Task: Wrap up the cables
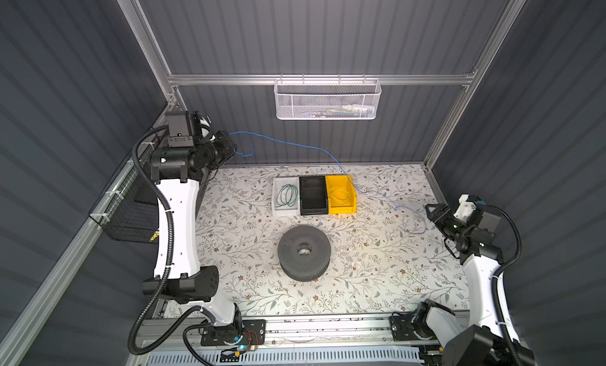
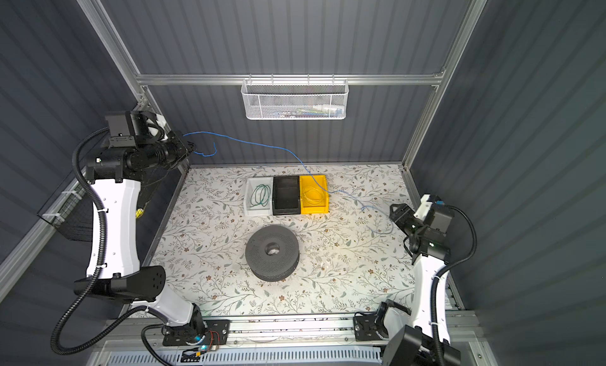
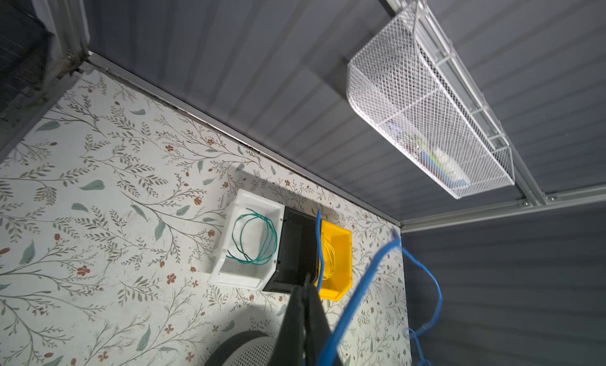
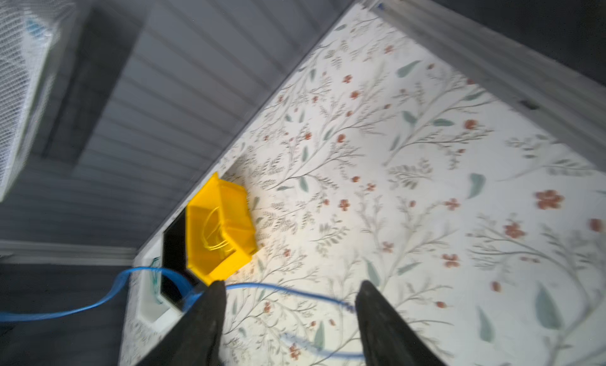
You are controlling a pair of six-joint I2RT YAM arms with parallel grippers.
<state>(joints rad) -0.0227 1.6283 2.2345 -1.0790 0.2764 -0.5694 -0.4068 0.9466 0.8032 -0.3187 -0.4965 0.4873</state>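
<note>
The cable is a thin bright-blue wire (image 1: 295,144) hanging in the air from my left gripper (image 1: 233,147), high at the back left. It slopes down over the yellow bin to the table, and its blurred far end (image 1: 414,216) lies in loose loops by my right gripper (image 1: 429,212). In the left wrist view the left gripper (image 3: 306,279) has its jaws pressed together, and the wire (image 3: 360,289) runs out from them. In the right wrist view the right gripper (image 4: 290,287) is open and the wire (image 4: 295,292) crosses loose between its fingers.
A dark grey perforated spool (image 1: 304,252) sits mid-table. Behind it stand a white bin (image 1: 274,197) with a green wire coil, a black bin (image 1: 313,210) and a yellow bin (image 1: 342,210) with yellow wire. A white mesh basket (image 1: 326,100) hangs on the back wall.
</note>
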